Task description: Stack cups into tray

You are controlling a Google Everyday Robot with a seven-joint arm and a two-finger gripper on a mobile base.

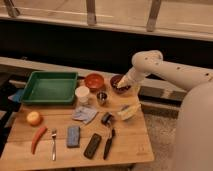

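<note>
A white cup [82,94] stands upright on the wooden table [130,142], just right of the green tray [49,87]. A small shiny steel cup [102,97] stands to the right of the white cup, apart from it. The tray lies at the table's back left and holds nothing that I can see. My gripper [121,87] hangs at the end of the white arm [165,70], over the dark red bowl [121,83] at the table's back right, well right of both cups.
An orange bowl [94,81] sits behind the cups. On the table lie a grey cloth [84,114], a yellow packet [128,111], a blue sponge [73,135], a black remote [93,145], a fork [53,143], a red chilli [37,138] and an orange fruit [34,118].
</note>
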